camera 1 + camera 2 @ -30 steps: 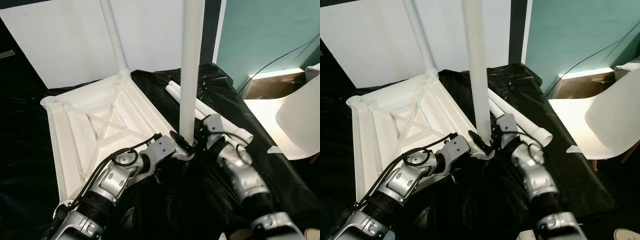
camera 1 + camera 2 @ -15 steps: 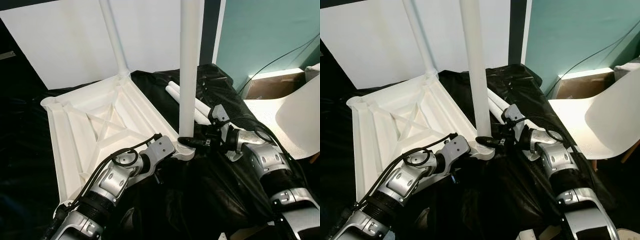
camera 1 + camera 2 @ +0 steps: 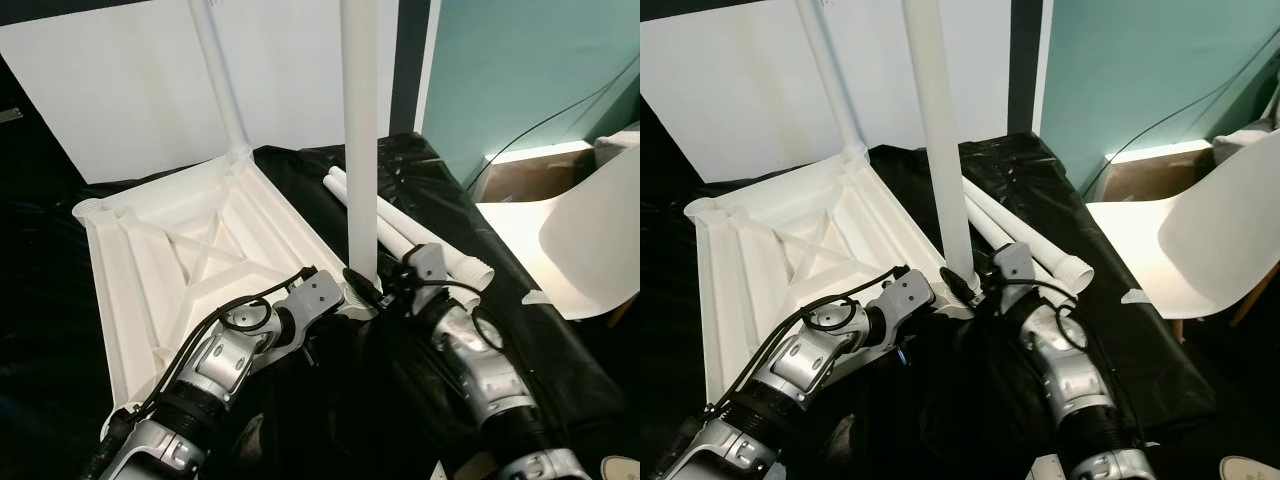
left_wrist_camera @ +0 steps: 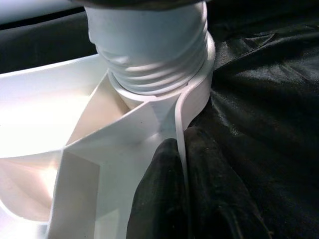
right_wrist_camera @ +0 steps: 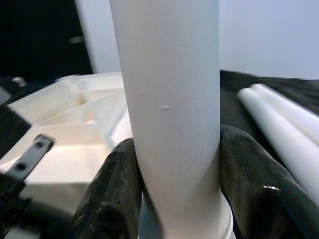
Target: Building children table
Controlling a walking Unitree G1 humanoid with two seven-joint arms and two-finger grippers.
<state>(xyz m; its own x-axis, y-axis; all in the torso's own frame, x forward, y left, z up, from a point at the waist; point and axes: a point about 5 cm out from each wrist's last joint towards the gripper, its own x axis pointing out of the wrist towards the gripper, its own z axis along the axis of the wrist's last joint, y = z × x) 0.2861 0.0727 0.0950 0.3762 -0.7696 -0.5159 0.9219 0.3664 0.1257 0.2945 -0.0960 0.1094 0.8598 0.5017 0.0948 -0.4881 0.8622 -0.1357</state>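
Right gripper point(image 3: 372, 287) clamps the base of the upright table leg point(image 3: 360, 130), one black finger point(image 5: 112, 189) on each side. Left gripper point(image 4: 187, 164) pinches the thin rim of the inverted white tabletop point(image 3: 190, 250) beside the leg's threaded socket point(image 4: 149, 59). Spare legs point(image 3: 410, 235) lie nearby on black sheeting point(image 3: 560, 360).

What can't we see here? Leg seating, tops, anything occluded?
- Upright leg: its top is cut off by the upper edge in both eye views.
- Thread seating: the left wrist view shows threads above the corner socket; how far in, unclear.
- Far leg: top also cut off.
- Right gripper clamps the leg; its fingertips are visible on either side of it.
- Left gripper: pinches the tabletop rim.
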